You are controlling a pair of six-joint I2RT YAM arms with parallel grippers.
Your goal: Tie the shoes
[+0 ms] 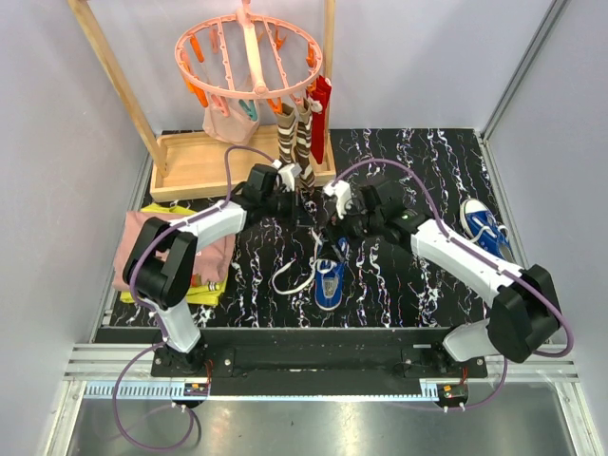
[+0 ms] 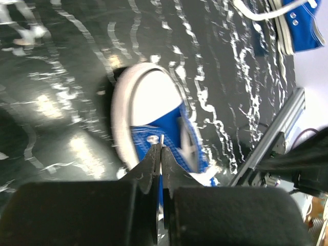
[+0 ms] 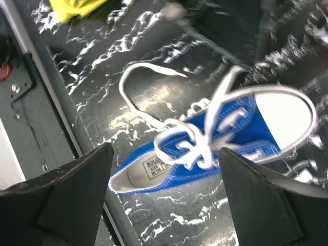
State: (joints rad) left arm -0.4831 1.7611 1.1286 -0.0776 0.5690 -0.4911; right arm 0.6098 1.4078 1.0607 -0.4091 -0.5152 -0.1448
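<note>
The blue sneaker (image 3: 225, 128) lies under the released right pincer (image 3: 165, 154), toe toward two o'clock, heel toward eight. The left pincer (image 2: 161, 154) hangs clenched.

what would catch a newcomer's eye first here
A blue sneaker lies mid-table, its white laces trailing onto the black marbled top. A second sneaker sits alone by the right edge, and a pink peg hanger hangs from the wooden rack at the back.
</note>
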